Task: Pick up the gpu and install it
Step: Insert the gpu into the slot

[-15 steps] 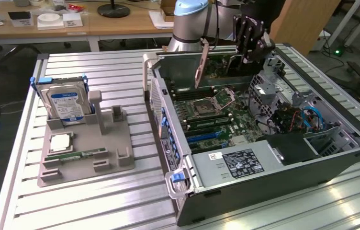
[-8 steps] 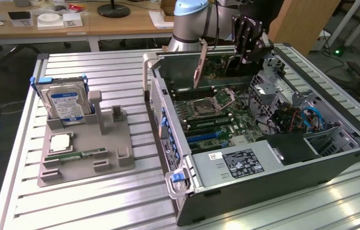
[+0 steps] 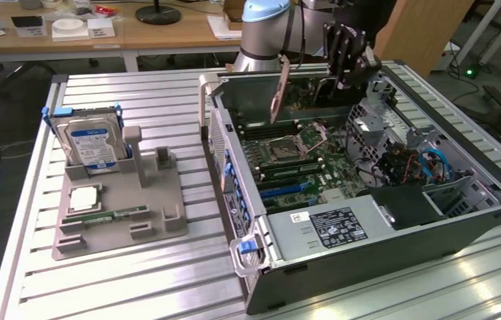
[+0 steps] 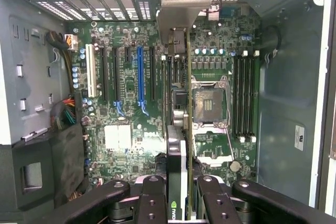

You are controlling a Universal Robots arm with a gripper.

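Note:
My gripper (image 3: 346, 75) is shut on the gpu (image 3: 279, 90), a thin card with a silver end bracket. It hangs on edge above the back part of the open computer case (image 3: 366, 247). In the wrist view the gpu (image 4: 177, 129) is seen edge-on between my two black fingers (image 4: 151, 199), and my gripper (image 4: 178, 195) grips its near end. Its silver bracket (image 4: 178, 3) points toward the case's rear slot covers. The card hovers over the motherboard (image 4: 121, 135), between the blue expansion slot (image 4: 139, 77) and the processor socket (image 4: 210, 103), apart from the board.
A grey parts holder (image 3: 117, 227) on the slatted table carries a blue-labelled hard drive (image 3: 90, 143), a processor (image 3: 84, 198) and a memory stick (image 3: 108, 215). Case walls, the drive cage (image 3: 384, 127) and cables (image 3: 428, 163) surround the motherboard. Desks stand behind.

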